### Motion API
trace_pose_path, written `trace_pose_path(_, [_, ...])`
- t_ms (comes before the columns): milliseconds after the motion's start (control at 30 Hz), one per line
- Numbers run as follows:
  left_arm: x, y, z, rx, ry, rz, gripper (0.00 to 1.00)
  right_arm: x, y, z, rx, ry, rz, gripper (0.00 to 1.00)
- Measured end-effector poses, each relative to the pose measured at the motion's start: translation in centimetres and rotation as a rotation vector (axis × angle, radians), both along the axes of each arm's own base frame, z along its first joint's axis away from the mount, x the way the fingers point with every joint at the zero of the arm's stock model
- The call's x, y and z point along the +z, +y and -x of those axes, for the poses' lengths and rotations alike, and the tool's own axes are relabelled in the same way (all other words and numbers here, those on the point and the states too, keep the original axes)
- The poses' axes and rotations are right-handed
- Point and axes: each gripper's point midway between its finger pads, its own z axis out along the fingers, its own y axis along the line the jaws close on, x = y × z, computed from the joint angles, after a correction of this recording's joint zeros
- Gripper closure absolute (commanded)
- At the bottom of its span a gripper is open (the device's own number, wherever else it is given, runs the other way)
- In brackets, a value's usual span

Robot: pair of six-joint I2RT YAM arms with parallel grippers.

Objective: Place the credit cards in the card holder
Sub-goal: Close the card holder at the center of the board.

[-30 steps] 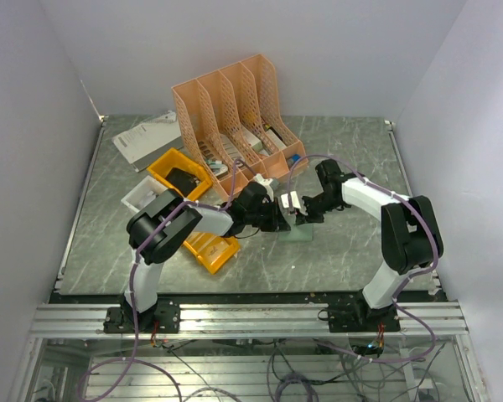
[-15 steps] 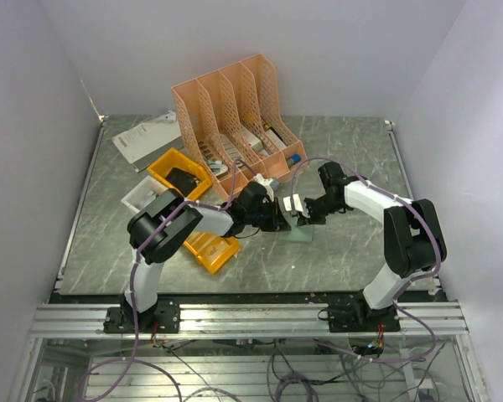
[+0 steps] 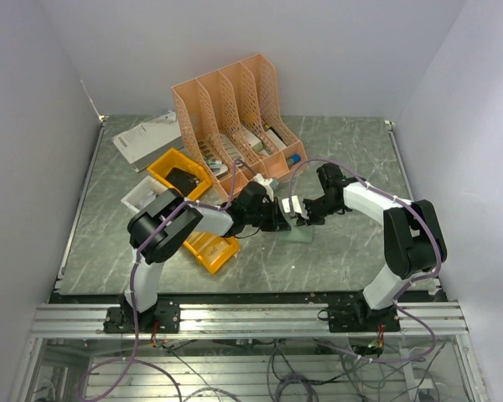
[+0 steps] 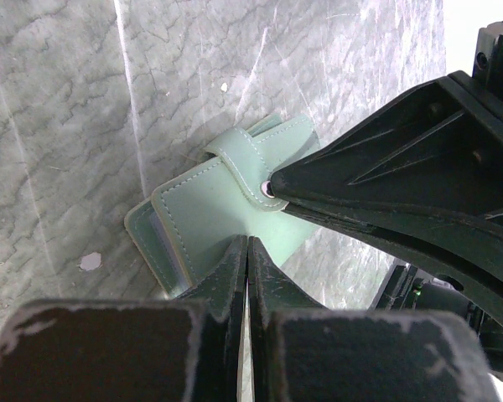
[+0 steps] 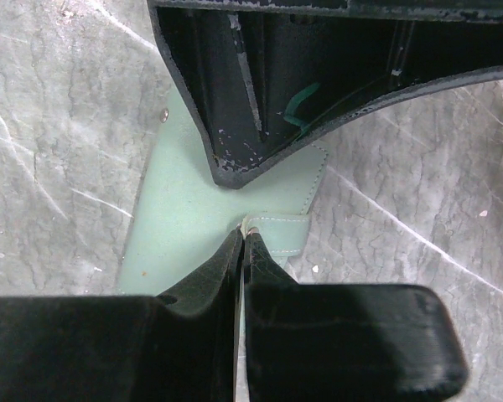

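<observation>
From above, the left gripper (image 3: 281,224) and right gripper (image 3: 300,216) meet nose to nose over the card holder (image 3: 302,234), each with room to draw back behind it. At the left wrist, the fingers are shut and empty on the holder's top face, likely anchoring it. At the right wrist, closed fingers nip the strap (image 5: 277,233) just ahead, seemingly to peel it open.

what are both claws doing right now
left claw: closed, resting empty on top of the card holder
right claw: closed on the holder's strap
</observation>
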Motion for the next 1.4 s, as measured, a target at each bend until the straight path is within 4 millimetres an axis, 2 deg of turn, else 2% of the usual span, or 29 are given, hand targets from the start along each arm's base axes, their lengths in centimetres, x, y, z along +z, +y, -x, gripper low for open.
trace_pose_path(533, [0.0,0.0,0.0,-0.002,0.004,0.002,0.93,-0.2,0.0,0.3,0.068,-0.058,0.049,1.0])
trace_pose_path(1400, [-0.1,-0.2,0.1,-0.008,0.022,0.024,0.93,-1.6,-0.1,1.1,0.205,-0.294,0.223,1.0])
